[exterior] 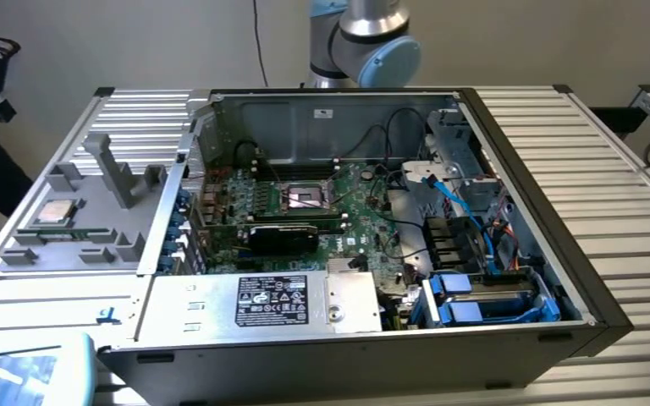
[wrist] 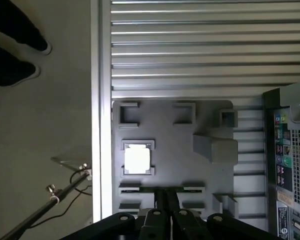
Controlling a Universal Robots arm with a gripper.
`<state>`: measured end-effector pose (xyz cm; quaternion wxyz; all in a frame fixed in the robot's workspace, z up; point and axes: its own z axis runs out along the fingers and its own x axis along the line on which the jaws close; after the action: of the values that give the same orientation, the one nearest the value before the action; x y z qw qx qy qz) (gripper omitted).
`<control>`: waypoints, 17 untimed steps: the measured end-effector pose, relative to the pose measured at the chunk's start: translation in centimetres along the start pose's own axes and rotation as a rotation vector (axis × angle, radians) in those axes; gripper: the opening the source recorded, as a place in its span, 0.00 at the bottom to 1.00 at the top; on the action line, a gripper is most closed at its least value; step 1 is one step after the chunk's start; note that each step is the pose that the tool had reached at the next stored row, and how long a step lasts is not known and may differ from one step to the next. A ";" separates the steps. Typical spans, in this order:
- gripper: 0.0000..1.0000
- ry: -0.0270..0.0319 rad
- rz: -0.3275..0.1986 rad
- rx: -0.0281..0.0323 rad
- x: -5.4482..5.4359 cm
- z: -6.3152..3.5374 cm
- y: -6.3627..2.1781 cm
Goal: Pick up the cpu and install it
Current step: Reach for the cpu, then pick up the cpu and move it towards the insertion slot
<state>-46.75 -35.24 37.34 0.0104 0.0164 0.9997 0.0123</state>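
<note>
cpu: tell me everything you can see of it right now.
The cpu is a small flat square chip, shiny silver-grey metal top, thin tan edge. It lies flat, top up, in a framed pocket of the grey fixture tray, to the exterior view's left of the open computer case. Only the tray touches it; not yet installed.

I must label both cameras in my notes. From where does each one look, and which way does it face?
Exterior view: off the arm, high, looking obliquely down into the open computer case; the robot arm shows behind it.
Wrist view: on the wrist, looking straight down at the grey tray; the shut gripper shows.
Shared: the cpu lying in that tray, beside the case.
</note>
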 end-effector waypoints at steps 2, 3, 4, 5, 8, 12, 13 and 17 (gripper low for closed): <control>0.12 0.0001 -0.002 0.0001 0.5 0.02 0.11; 0.12 0.0000 -0.003 0.0000 0.7 0.05 0.16; 0.12 0.0001 -0.004 0.0000 0.9 0.07 0.22; 0.12 0.0000 -0.005 -0.0001 1.1 0.10 0.30; 0.12 0.0003 -0.006 -0.0001 1.2 0.13 0.40; 0.12 0.0004 -0.006 -0.0001 1.2 0.13 0.40; 0.12 0.0004 -0.006 -0.0001 1.2 0.13 0.40; 0.12 0.0003 -0.006 -0.0001 1.3 0.20 0.39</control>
<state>-48.07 -34.80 37.12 0.0103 0.0134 0.9998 0.0124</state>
